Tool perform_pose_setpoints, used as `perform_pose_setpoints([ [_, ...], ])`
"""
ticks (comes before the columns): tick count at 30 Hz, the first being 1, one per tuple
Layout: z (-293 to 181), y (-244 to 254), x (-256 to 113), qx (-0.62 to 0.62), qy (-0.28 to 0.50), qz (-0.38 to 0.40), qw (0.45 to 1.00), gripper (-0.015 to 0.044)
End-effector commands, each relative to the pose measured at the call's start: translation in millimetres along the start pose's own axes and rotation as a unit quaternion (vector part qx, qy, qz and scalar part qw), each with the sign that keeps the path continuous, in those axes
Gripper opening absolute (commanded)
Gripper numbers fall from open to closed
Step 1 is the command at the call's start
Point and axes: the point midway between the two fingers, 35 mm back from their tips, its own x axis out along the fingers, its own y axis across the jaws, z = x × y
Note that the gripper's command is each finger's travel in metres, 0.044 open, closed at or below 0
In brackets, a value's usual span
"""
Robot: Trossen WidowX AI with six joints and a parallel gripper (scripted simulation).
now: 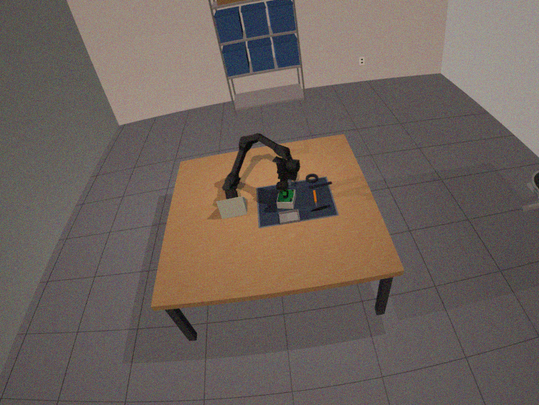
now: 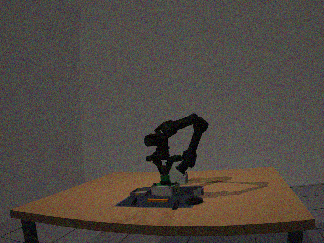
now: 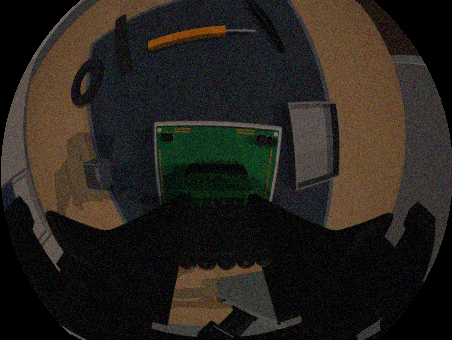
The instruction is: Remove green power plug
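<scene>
From the top, the green power plug (image 1: 285,193) (image 2: 165,178) is seen on the circuit board (image 1: 291,198) (image 2: 173,184) (image 3: 215,145), with the grey tray (image 1: 289,217) (image 2: 140,192) (image 3: 312,145) on the near side. In the exterior view, the plug is gripped from above by the fingers (image 2: 158,168); in the wrist view, it is largely obscured.

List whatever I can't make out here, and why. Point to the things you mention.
- Exterior: how deep the green power plug (image 1: 285,192) (image 2: 165,177) sits; too small and dark.
- Wrist: the plug's gripped sides; hidden by the gripper (image 1: 283,189) (image 2: 164,174) (image 3: 219,201).
- Top: the shelf unit's (image 1: 264,72) upper end; cut off by the top edge.
</scene>
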Motion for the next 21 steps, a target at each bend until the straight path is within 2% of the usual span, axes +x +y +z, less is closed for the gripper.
perform_pose_setpoints([
  [1,-0.8,1.0,-3.2,0.003,0.001,0.004,1.000,0.0000],
  [11,-0.6,8.3,-25.1,0.003,0.001,-0.041,0.999,0.0000],
  [21,-0.9,-10.9,-26.6,0.003,0.000,0.070,0.998,0.0000],
])
